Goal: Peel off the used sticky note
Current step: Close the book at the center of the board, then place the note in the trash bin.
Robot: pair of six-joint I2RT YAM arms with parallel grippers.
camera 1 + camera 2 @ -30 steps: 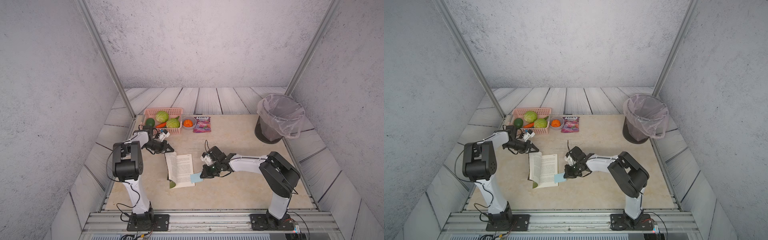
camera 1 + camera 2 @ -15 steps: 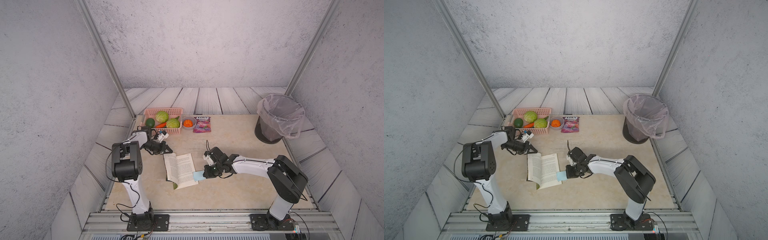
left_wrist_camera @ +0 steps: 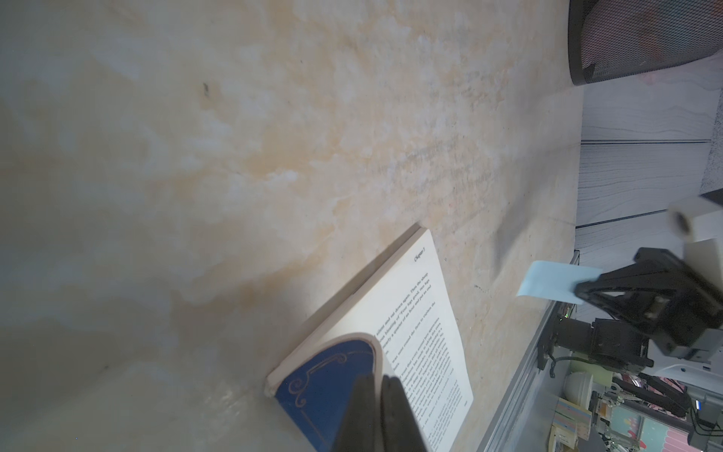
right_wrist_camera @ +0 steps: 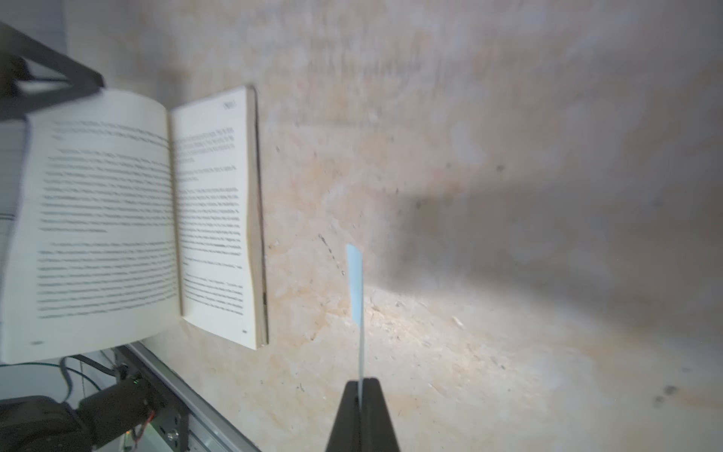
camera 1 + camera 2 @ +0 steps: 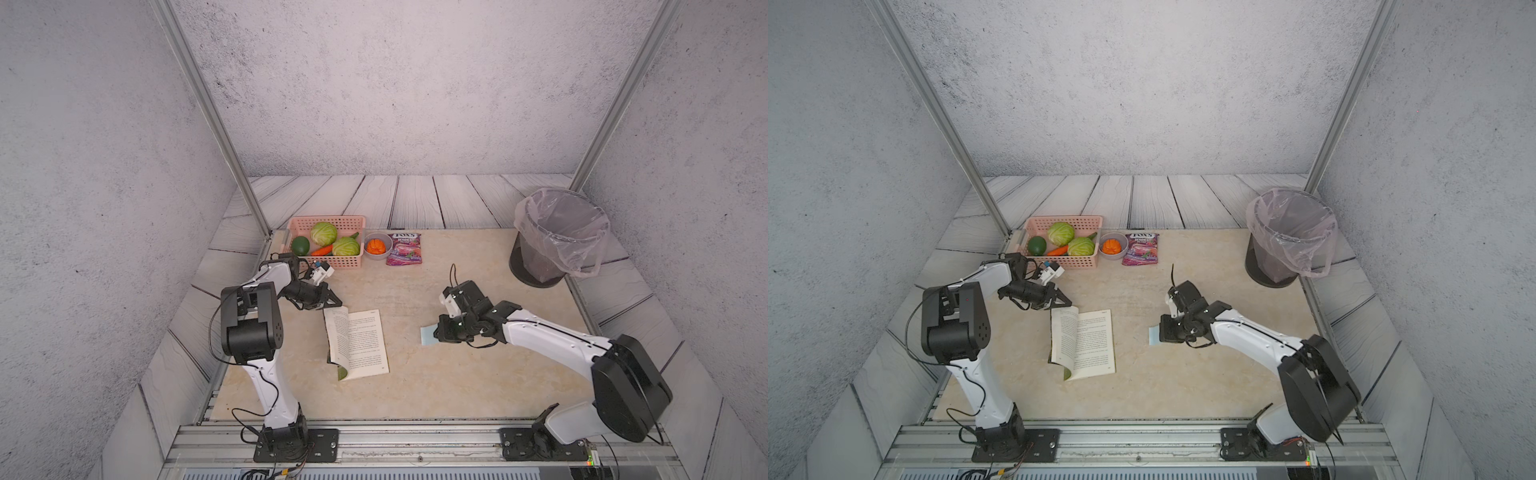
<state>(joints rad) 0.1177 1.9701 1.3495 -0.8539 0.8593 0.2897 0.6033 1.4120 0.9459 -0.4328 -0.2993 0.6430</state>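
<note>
A light blue sticky note (image 5: 428,335) hangs clear of the open book (image 5: 362,343), to its right and just above the table. My right gripper (image 5: 441,332) is shut on one edge of the note (image 4: 355,281), which sticks out edge-on from the fingertips (image 4: 369,391). The book (image 5: 1091,340) lies open with printed pages up. At its far left corner my left gripper (image 5: 335,302) is shut on the curled blue cover (image 3: 324,387), lifting the left-hand leaves. The left wrist view shows the note (image 3: 547,282) in the right gripper (image 3: 587,291).
A pink basket (image 5: 328,262) of vegetables, a grey bowl (image 5: 377,246) with an orange piece and a purple candy bag (image 5: 404,249) line the table's back left. A black bin (image 5: 555,237) with a plastic liner stands at the back right. A metal rail (image 5: 415,436) runs along the front.
My right gripper has drawn the blue note rightward from the book's right edge until a gap of bare table lies between them. The left gripper keeps its hold on the cover.
</note>
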